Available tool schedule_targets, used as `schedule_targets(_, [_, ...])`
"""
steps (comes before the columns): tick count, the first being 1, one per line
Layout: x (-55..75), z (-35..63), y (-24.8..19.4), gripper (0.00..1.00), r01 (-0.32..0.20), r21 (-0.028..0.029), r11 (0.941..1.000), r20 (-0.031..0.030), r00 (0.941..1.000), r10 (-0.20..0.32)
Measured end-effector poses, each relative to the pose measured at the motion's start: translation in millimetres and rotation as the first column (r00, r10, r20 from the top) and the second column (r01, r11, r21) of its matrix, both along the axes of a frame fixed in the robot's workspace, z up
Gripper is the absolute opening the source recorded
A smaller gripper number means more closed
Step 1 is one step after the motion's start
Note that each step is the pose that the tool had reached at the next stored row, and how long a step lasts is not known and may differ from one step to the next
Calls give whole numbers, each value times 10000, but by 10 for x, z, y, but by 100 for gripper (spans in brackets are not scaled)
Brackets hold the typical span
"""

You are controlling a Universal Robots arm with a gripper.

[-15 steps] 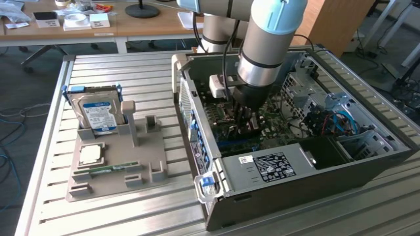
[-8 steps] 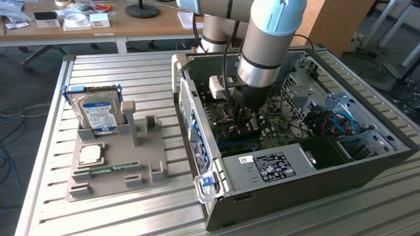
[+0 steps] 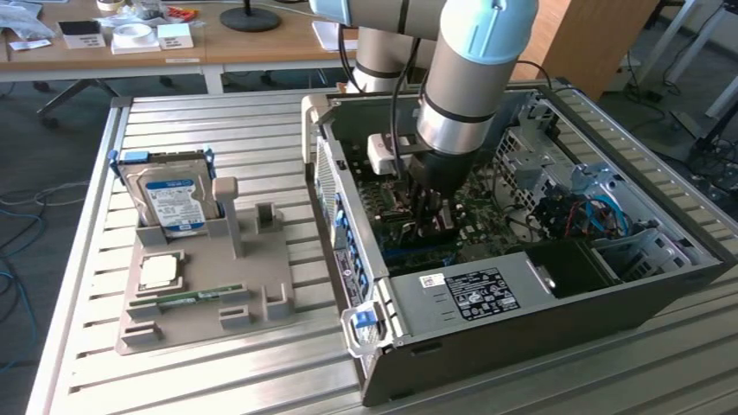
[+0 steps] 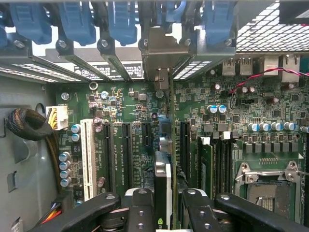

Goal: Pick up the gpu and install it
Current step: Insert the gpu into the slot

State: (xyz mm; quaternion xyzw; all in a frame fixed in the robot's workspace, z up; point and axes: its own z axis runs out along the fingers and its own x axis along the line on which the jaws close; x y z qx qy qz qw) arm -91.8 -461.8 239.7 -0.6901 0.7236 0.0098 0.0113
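Gpu work sits inside the open computer case [image 3: 519, 259], which lies on its side on the slatted metal table [image 3: 231, 121] toward the exterior view's right edge. Beside the case, a beige parts holder [image 3: 207, 285] near the table's opposite edge carries a blue-labelled hard drive [image 3: 173, 203] standing upright, a processor chip [image 3: 158, 272] lying flat and a green memory stick [image 3: 190, 298]. The arm [image 3: 473, 69] reaches down into the case over the green motherboard [image 4: 130, 106]. Its gripper [image 4: 164, 203] is clamped on the gpu [image 4: 163, 174], which stands on edge over the black expansion slots [image 4: 126, 145], its metal bracket [image 4: 161, 79] against the case's rear wall.
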Motion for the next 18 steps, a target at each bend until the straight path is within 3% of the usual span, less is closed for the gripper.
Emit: schedule_targets(18, [-24,-31,0,27,0,2,10000,2,10000,0])
